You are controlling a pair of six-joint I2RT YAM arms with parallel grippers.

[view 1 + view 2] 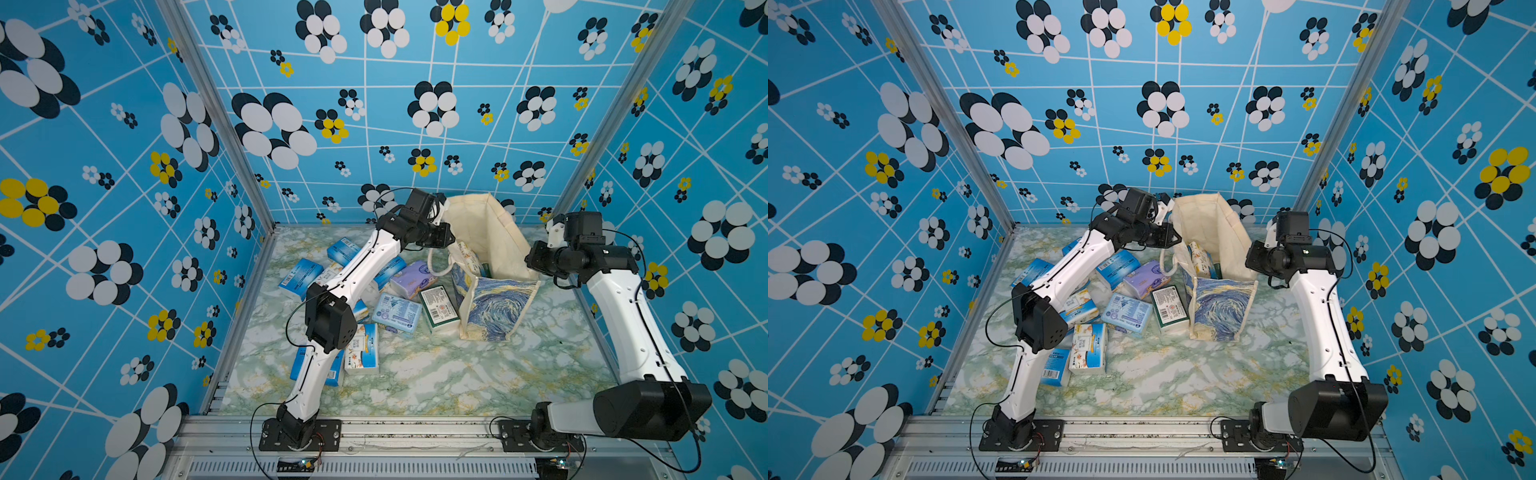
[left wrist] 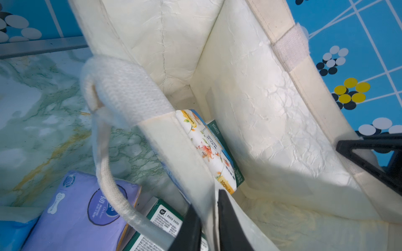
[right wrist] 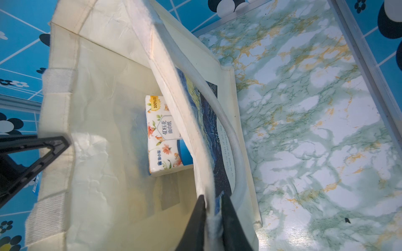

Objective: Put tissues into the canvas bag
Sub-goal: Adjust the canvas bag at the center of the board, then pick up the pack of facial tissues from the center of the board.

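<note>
Nearest the front rail, the marble table (image 1: 457,382) lies bare, with broad room between the two arms. Farther back on the left, at least nine tissues (image 1: 397,313) lie heaped, some hidden under the left arm. To the right of them the canvas bag (image 1: 494,307) stands open near the back wall, two packs inside: a floral pack (image 3: 162,134) and a green pack (image 2: 217,130). The left gripper (image 2: 208,217) straddles the bag's rim at its left end, and the right gripper (image 3: 213,217) straddles the rim at its right end.
</note>
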